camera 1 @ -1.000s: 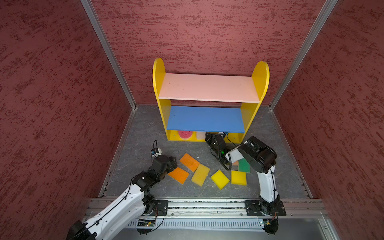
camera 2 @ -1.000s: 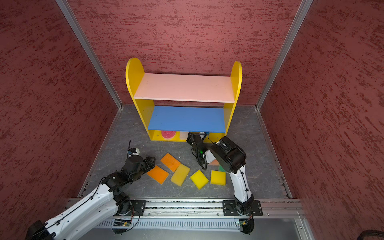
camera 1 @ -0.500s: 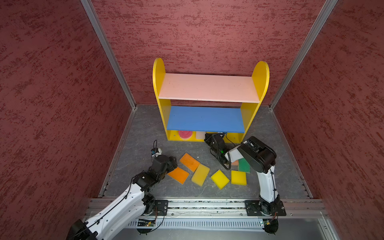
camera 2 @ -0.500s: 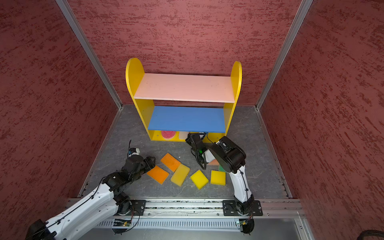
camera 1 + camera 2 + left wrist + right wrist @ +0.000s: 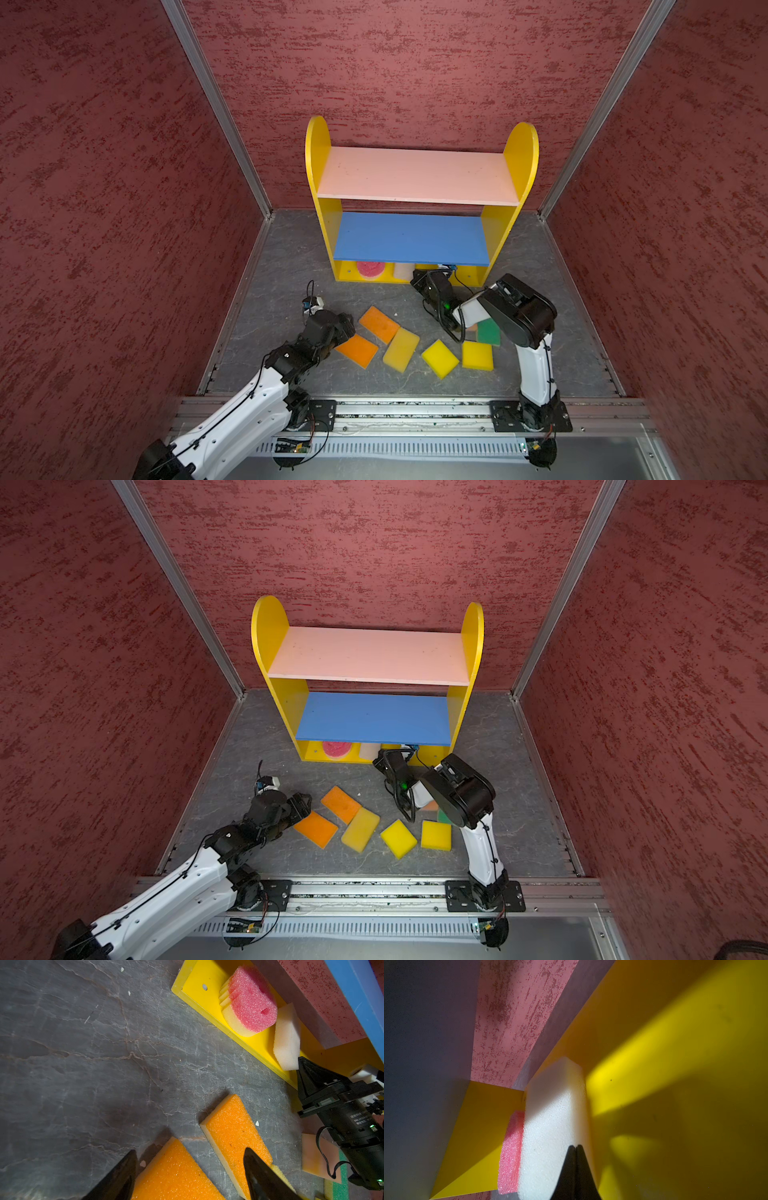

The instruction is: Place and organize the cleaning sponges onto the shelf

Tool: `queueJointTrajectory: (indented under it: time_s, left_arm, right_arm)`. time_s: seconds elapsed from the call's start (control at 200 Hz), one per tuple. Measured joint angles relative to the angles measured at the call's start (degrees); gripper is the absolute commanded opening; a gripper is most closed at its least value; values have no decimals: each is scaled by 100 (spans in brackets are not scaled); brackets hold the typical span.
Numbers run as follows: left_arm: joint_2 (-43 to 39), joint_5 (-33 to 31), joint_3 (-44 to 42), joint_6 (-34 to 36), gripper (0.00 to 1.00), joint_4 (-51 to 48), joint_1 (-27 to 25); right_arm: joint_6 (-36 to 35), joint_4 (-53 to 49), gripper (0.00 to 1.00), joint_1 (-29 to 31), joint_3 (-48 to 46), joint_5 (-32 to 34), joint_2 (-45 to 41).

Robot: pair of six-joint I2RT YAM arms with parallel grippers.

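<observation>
The right arm's fingers (image 5: 569, 1172) are pressed together, tips at the off-white sponge (image 5: 550, 1122), which stands on the yellow base of the shelf (image 5: 521, 153) beside the round pink sponge (image 5: 510, 1151). That arm reaches low under the blue board (image 5: 409, 239). The left arm's fingers (image 5: 122, 1174) hang spread over the tabletop (image 5: 83, 1064), with an orange sponge (image 5: 172, 1174) below and between them.

two sponges (image 5: 370, 269) in shelf (image 5: 415, 176), other sponges (image 5: 401, 349) on floor (image 5: 282, 266) before it
</observation>
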Motion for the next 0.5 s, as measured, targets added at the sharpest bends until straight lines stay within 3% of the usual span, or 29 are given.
queueJointTrajectory:
  time_s: [0.501]
  left_arm:
    - [-13,2,-28,-2,80,0,2]
  right_arm:
    - [-2,-142,4,0,-22,-28,-87]
